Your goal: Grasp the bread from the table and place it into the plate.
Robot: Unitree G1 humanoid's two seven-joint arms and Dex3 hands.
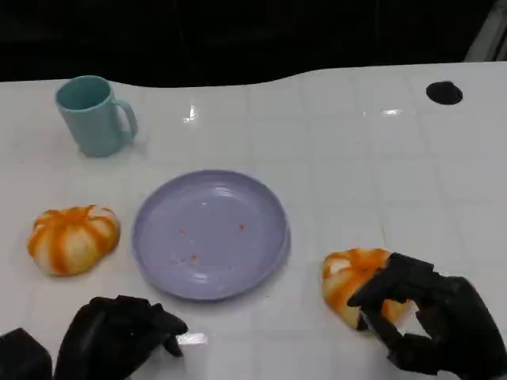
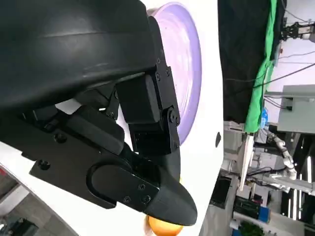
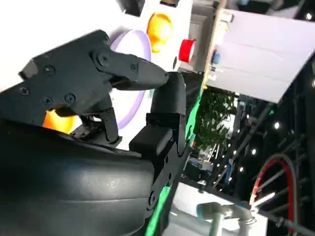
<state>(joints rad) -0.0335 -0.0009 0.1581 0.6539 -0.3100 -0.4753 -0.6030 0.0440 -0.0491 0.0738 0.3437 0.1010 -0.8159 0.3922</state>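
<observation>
1. At the near left edge of the table, my left hand [image 1: 119,336] is resting with its fingers curled in and nothing in them; a bun [image 1: 73,238] is lying just beyond it, untouched.
2. In the middle, the plate [image 1: 210,234] is sitting between the two buns, bare but for a few crumbs, and a mug [image 1: 93,115] is standing well behind it to the left.
3. To the right of the plate, my right hand [image 1: 432,321] is opening its fingers [image 1: 380,291] over the near side of the other bun [image 1: 352,279], which is still sitting on the table; I am judging this a grip being readied, not yet a lift.
4. From that bun the plate is lying to the left and slightly farther out, so my right hand is the nearer one for the carry.
5. The white table [image 1: 348,150] is looking glossy, with dark room behind its far edge and a small black spot [image 1: 444,93] near the far right corner.
</observation>
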